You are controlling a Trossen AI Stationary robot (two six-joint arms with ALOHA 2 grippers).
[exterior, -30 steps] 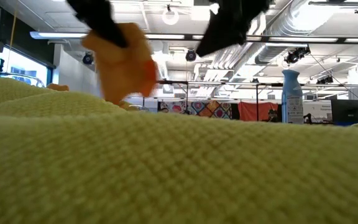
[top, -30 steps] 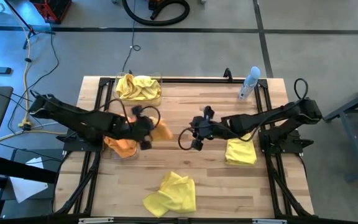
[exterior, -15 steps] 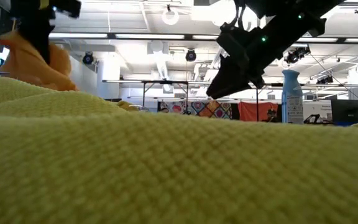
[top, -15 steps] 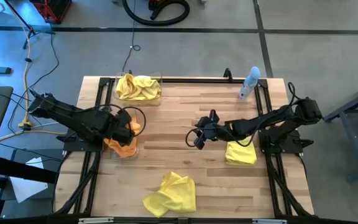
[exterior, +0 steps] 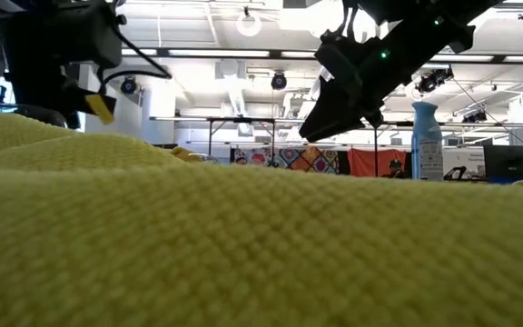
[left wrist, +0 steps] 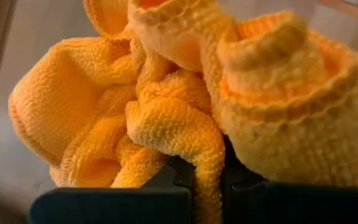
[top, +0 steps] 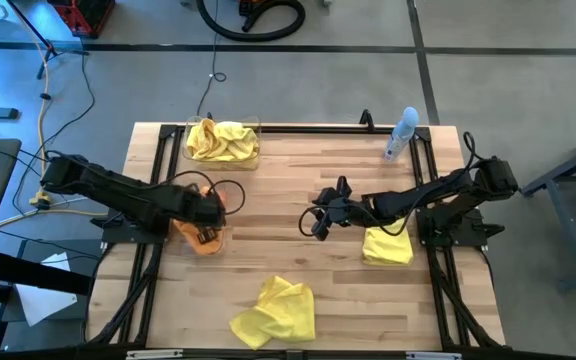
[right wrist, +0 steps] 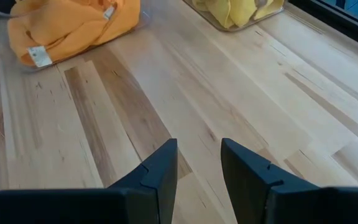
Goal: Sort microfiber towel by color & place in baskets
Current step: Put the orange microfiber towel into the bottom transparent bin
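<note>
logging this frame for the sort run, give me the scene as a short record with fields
left claw: shut on the orange towel, over the orange basket at the table's left side
right claw: open, empty, above bare wood at mid table
yellow basket: at the far edge, yellow towels inside
loose yellow towels: crumpled one near the front edge; folded one under the right arm
spray bottle: at the far right, upright
left to sort: the two loose yellow towels
</note>
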